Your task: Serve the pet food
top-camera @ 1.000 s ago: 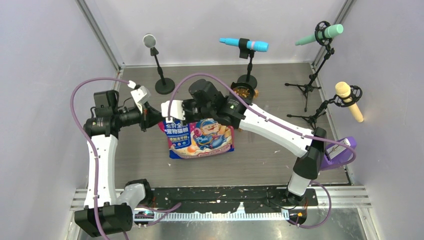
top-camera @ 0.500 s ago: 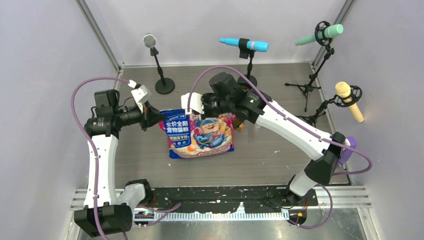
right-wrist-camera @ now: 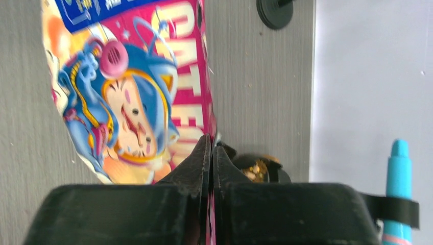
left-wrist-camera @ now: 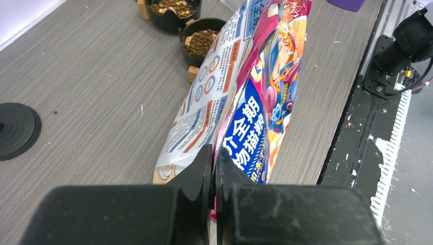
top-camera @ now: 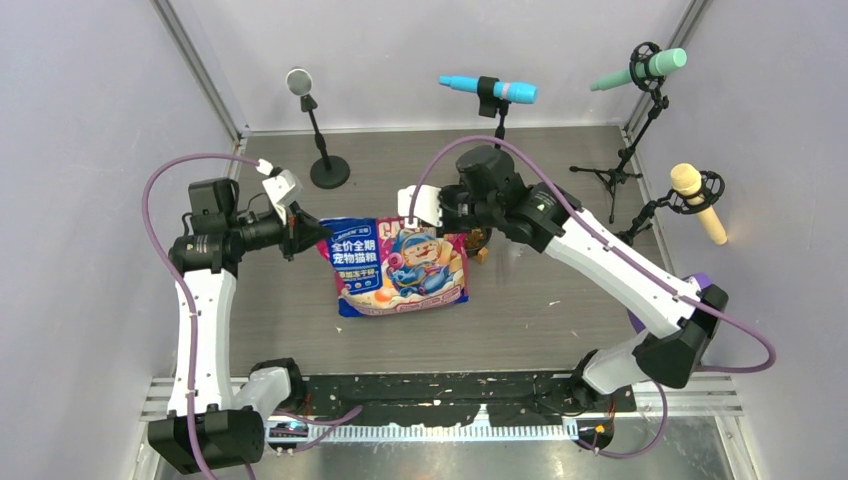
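The glossy pink-and-blue pet food bag (top-camera: 400, 265) stands on the table, held up by its top edge. My left gripper (top-camera: 322, 240) is shut on the bag's top left corner, its jaws pinching the film (left-wrist-camera: 213, 152). My right gripper (top-camera: 458, 228) is shut on the top edge, short of the right corner (right-wrist-camera: 211, 140), above the cartoon print (right-wrist-camera: 127, 92). Behind the bag (left-wrist-camera: 255, 92) stand two black bowls (left-wrist-camera: 203, 41) (left-wrist-camera: 172, 9). Both bowls hold brown kibble (left-wrist-camera: 200, 42). One bowl (top-camera: 480, 240) shows beside the right gripper.
Microphones on stands ring the back: a round black base (top-camera: 330, 172), a blue mic (top-camera: 490, 90), a green one (top-camera: 640, 70) and a yellow one (top-camera: 697, 200). A purple object (top-camera: 700, 285) lies at the right edge. A black rail (top-camera: 440, 395) runs along the near edge.
My right gripper has moved right, from beside the left gripper to partway along the bag's top edge. The bag's top edge now shows stretched between both grippers. The left arm has stayed put.
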